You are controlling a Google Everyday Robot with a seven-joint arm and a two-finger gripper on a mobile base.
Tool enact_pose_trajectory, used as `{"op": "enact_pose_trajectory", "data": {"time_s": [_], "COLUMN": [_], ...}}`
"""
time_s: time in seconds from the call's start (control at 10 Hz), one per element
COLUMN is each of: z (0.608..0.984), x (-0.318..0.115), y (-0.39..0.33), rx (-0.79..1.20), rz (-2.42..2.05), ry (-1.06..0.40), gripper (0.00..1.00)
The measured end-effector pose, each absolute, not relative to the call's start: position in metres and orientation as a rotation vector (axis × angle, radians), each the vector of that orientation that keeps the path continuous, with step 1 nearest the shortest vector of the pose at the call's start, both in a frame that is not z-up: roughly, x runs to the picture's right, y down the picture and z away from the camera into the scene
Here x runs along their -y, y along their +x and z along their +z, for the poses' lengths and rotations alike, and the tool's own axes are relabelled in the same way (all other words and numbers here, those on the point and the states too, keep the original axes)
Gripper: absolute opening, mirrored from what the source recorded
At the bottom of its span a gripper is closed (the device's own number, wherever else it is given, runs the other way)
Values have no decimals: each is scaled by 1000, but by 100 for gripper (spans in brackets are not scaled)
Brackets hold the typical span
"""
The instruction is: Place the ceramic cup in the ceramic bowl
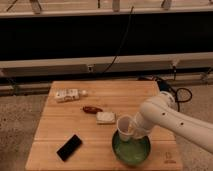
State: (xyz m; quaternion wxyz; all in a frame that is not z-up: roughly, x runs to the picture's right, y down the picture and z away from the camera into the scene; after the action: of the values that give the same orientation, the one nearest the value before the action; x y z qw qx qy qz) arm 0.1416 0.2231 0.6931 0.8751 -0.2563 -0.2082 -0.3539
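Nothing written can be read here: no words, numbers or brand names. A small dark mark [170, 161] sits on the worktop [55, 125] near its 5 o'clock corner, too faint to make out. The pale pack [66, 95] toward 10 o'clock has darker patches, none legible. The flat black slab [69, 147] at 8 o'clock shows no lettering. The claw [134, 129], at about 4 o'clock beside the ceramic cup [124, 126] and above the ceramic bowl [140, 152], shows no marking that can be read.
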Motion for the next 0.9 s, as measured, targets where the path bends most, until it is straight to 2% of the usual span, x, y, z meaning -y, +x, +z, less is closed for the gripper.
{"op": "enact_pose_trajectory", "data": {"time_s": [0.9], "z": [689], "x": [-225], "y": [142], "rx": [439], "rz": [-749], "ry": [-531], "gripper": [2]}}
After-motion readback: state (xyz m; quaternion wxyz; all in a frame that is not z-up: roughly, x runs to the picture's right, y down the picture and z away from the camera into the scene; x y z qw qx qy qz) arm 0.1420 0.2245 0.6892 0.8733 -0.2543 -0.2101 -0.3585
